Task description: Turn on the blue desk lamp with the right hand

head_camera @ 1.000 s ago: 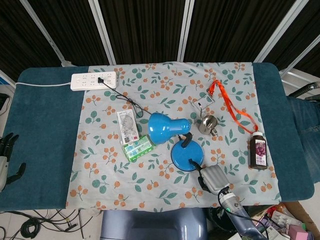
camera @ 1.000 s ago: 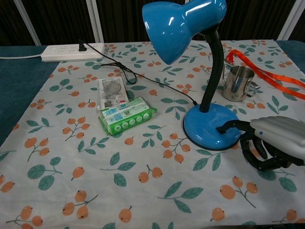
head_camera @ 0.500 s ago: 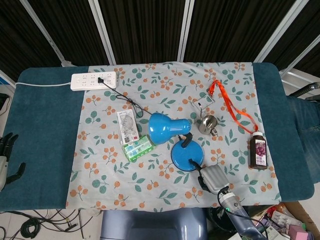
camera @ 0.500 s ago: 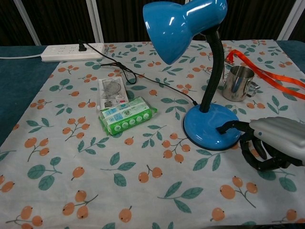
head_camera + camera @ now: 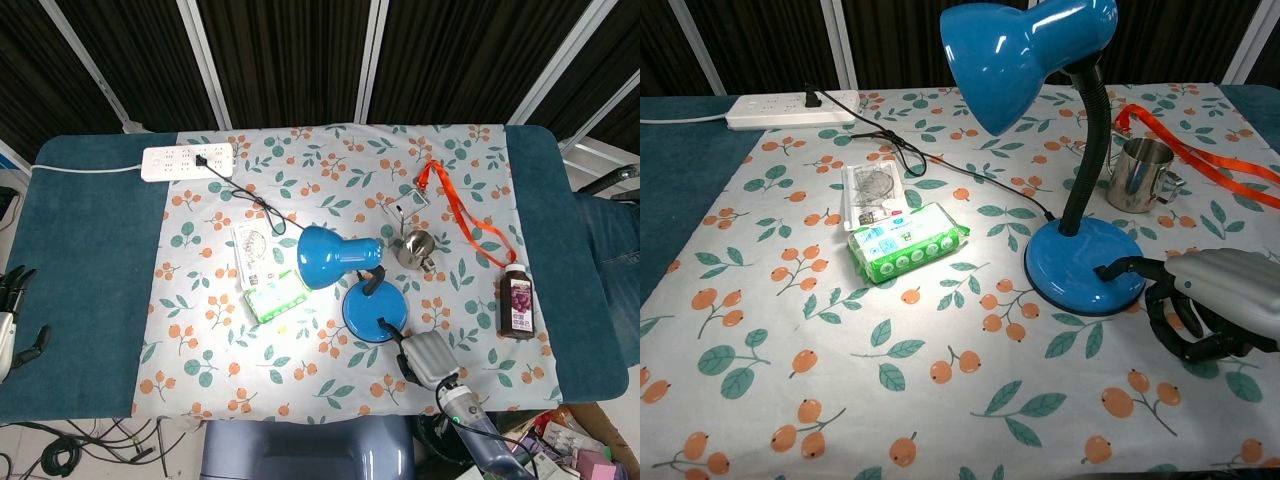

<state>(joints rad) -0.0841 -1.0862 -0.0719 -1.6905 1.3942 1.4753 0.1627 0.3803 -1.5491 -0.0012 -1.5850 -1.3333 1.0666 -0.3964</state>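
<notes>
Lamp lit — we found a bright patch on the cloth that was not there half a second earlier.

The blue desk lamp (image 5: pixel 1060 120) stood right of centre on the patterned tablecloth (image 5: pixel 790 340), its round base near the right hand (image 5: pixel 1210 300) and its black neck rising upright before bending left; the shade pointed down and to the left, toward the green packet (image 5: pixel 907 242). In the head view the cloth around that packet and the card (image 5: pixel 255 253) beside it had brightened since the earlier frames, while the lamp itself had not moved. Our right hand lay just right of the base, one dark finger (image 5: pixel 1125 268) stretched out onto the switch on top of the base and the others curled under — holding nothing. The left hand (image 5: pixel 12 320) sat at the far left edge, fingers apart, empty.
</notes>
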